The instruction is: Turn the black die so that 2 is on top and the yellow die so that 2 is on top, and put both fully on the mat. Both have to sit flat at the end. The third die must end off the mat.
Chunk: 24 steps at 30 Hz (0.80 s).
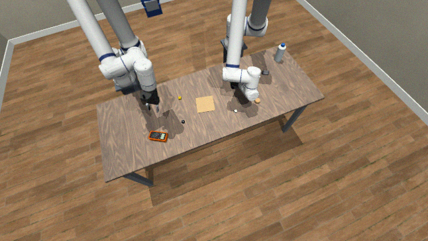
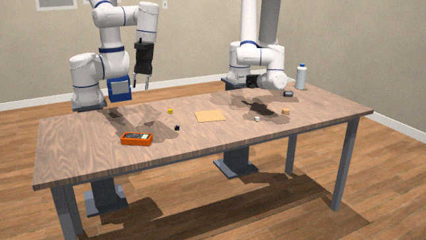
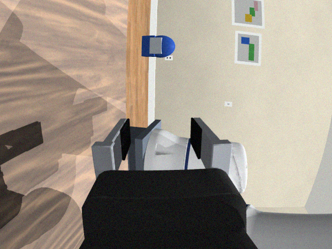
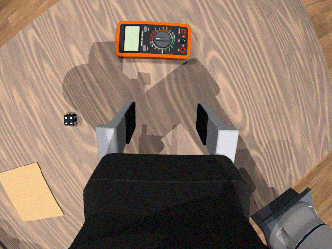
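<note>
The black die (image 1: 183, 122) (image 2: 177, 128) (image 4: 70, 119) lies flat on the table, off the mat, with 4 on top in the right wrist view. The yellow die (image 1: 179, 98) (image 2: 170, 111) is on the table left of the mat (image 1: 205, 104) (image 2: 210, 116) (image 4: 30, 192); its top number is too small to read. The white die (image 1: 235, 111) (image 2: 256, 119) is on the table right of the mat. My right gripper (image 1: 152, 108) (image 2: 141, 86) (image 4: 166, 115) is open and empty, high above the table. My left gripper (image 3: 160, 130) is open and empty, turned sideways; its fingers are hidden in the top and exterior views.
An orange multimeter (image 1: 158, 136) (image 2: 136, 139) (image 4: 153, 40) lies near the black die. A round tan piece (image 1: 257, 100) (image 2: 285, 111) is beside the white die. A dark small object (image 1: 265, 72) (image 2: 288, 93) and a bottle (image 1: 279, 53) (image 2: 301, 77) stand at the far right.
</note>
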### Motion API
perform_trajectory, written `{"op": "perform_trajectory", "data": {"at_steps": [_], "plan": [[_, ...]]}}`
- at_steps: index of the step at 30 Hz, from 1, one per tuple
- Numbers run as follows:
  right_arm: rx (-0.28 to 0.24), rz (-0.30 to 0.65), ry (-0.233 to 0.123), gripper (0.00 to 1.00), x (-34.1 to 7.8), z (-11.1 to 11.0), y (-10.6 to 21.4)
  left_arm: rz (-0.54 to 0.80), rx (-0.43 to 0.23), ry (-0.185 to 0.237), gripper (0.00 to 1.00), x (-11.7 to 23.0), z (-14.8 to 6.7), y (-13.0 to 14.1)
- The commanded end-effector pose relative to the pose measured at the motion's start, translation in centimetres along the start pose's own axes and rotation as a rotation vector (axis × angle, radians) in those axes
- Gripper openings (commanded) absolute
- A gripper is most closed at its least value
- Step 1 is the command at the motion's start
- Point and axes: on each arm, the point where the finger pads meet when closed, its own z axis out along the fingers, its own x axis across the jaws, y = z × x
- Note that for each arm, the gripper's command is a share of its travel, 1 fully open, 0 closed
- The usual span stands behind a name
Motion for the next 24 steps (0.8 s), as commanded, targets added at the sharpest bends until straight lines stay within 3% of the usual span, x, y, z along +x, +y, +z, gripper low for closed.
{"op": "perform_trajectory", "data": {"at_steps": [1,24], "plan": [[0.001,0.0,-0.001,1.0,-0.03,-0.08,-0.05,0.0,0.0,-0.001,1.0,0.04,-0.05,-0.02],[0.001,0.0,-0.001,1.0,-0.03,-0.08,-0.05,0.01,-0.001,-0.006,1.0,0.01,-0.07,0.03]]}}
